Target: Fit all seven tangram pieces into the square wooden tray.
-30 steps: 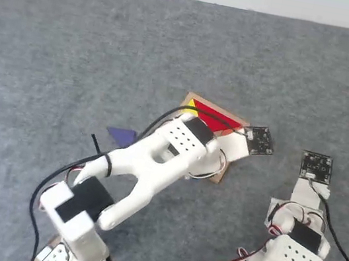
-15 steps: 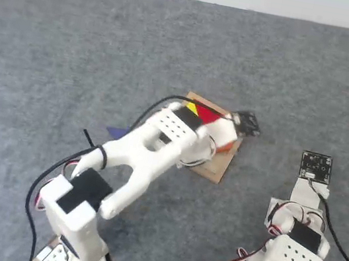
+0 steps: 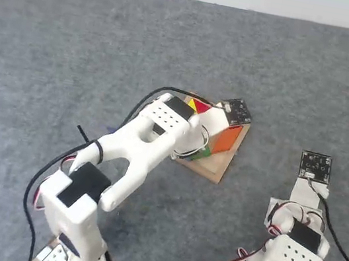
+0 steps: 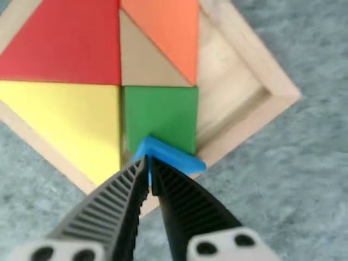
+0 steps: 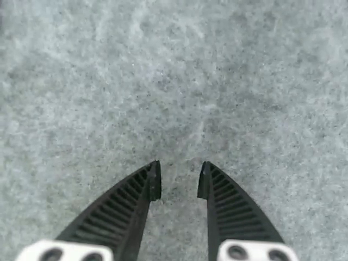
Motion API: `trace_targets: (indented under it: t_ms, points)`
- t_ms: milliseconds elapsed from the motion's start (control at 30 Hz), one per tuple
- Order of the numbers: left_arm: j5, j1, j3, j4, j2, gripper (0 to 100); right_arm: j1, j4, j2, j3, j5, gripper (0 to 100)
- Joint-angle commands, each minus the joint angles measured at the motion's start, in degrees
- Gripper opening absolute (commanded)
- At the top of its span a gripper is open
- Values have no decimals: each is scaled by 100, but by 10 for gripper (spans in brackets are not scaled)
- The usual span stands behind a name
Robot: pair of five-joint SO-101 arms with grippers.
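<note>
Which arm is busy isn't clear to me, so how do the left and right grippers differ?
The left gripper is shut on a blue piece; the right gripper is open and empty. The left gripper is at the edge of the tray; the right gripper is over bare grey mat. Both have black ribbed fingers.

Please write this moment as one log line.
left gripper: shut on blue piece, at tray rim by green square | right gripper: open, over carpet

Two white plastic arms (image 3: 136, 158) with black motor blocks (image 3: 85, 186), black cables (image 3: 86, 137) and ribbed black fingers (image 4: 122, 206).
</note>
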Motion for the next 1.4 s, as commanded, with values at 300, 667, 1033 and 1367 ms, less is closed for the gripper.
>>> trace_targets:
  t_ms: [300,667,1033,1367]
  points:
    - [-53,-114,-75,97,0,17,-233,-92,-84,-352,35,133]
    - [-70,-527,-40,53,-26,16,-268,-92,-110,-308,44,133]
    - [97,-484,-171,220,-967,16,-286,-92,-110,-308,44,133]
    - [114,-79,400,-316,-791,16,-400,-92,-110,-299,44,133]
